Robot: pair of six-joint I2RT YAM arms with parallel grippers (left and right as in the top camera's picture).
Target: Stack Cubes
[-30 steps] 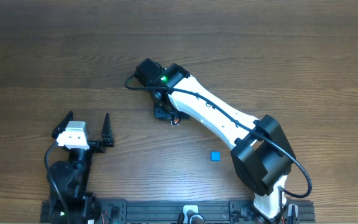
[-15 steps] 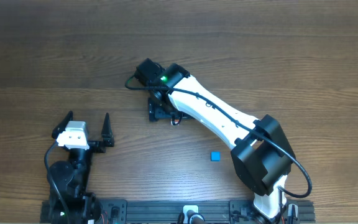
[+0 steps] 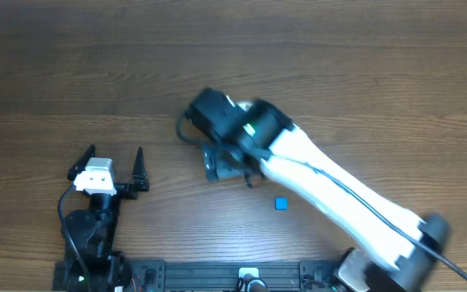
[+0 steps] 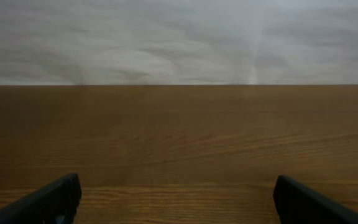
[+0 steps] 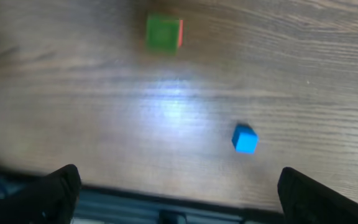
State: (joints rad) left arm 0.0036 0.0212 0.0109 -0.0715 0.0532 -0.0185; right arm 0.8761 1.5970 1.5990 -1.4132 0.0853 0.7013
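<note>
Wood-grain table (image 3: 363,73), smooth with a soft sheen; blue cube (image 5: 245,139) matt; right arm's white shell (image 3: 331,185) glossy plastic

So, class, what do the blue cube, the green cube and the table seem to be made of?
The blue cube looks like painted wood or plastic: flat even colour, crisp edges. The green cube: likely the same, matte. The table: wood or wood-look laminate, with grain lines and a slight sheen where light glares.
</note>
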